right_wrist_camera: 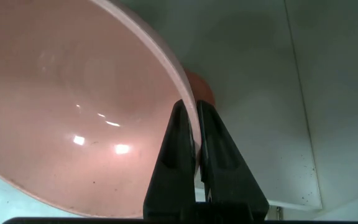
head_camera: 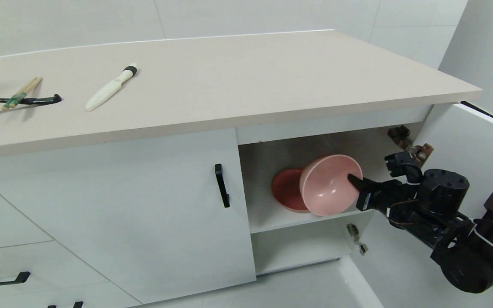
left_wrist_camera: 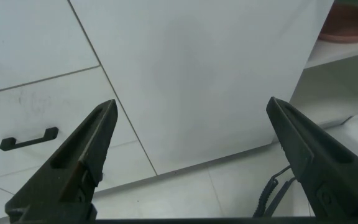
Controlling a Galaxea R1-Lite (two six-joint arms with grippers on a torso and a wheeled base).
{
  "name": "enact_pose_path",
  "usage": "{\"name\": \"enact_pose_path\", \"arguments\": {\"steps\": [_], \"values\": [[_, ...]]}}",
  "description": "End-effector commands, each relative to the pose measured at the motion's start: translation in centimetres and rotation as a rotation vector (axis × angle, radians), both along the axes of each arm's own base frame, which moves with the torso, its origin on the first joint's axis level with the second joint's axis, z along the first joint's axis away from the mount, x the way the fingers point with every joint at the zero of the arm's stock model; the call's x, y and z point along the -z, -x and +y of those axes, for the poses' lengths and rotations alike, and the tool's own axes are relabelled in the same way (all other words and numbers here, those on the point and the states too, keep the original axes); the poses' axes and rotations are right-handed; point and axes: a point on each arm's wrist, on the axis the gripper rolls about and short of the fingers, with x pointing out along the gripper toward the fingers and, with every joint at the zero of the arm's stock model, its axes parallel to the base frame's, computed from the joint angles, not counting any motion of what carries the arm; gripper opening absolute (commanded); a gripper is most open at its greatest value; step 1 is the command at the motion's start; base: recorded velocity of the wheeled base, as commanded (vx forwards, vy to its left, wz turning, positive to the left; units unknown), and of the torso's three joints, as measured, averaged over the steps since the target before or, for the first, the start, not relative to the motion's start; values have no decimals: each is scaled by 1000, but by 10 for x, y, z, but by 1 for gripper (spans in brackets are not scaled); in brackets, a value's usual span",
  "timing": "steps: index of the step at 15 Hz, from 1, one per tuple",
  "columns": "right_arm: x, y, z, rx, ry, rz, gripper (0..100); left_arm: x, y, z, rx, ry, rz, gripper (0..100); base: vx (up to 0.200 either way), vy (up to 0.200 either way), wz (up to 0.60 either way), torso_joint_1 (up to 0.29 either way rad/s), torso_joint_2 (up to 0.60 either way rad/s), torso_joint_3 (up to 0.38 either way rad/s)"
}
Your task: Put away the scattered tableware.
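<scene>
Tilted pink bowl (head_camera: 328, 186) inside cabinet (head_camera: 272, 221)

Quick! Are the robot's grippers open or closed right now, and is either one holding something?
Left gripper: open, holding nothing.
Right gripper: closed on the rim of the pink bowl.

The beige flat countertop (head_camera: 250, 77) tops the white cabinet. On its left part lies a pair of wooden chopsticks (head_camera: 22, 91), close by a black cable (head_camera: 37, 101). To their right, apart from them, lies a white knife-shaped utensil (head_camera: 109, 88). Below, the closed white cabinet door (head_camera: 152, 205) stands left of the open cupboard. On the white cupboard shelf (head_camera: 272, 222), a red round dish (head_camera: 286, 188) sits behind and left of a pink round bowl (head_camera: 328, 186). The bowl is tilted on edge, its right rim between the fingers of the right gripper (head_camera: 354, 179).
</scene>
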Motion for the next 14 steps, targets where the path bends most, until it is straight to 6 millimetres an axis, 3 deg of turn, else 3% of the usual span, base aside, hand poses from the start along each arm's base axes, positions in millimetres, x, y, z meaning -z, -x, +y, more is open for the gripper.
{"name": "enact_pose_path", "arguments": {"steps": [1,6,11,14], "values": [[-7,-5,8,-19,0,-5,0,0,0,0,-1,-1,2,100,0,0,0,0,0,0],[1,-22,31,-59,11,26,0,0,0,0,-2,6,3,100,0,0,0,0,0,0],[24,-41,36,-46,22,61,0,0,0,0,-2,8,4,100,0,0,0,0,0,0],[25,-47,38,-46,24,63,0,0,0,0,-2,12,6,100,0,0,0,0,0,0]]}}
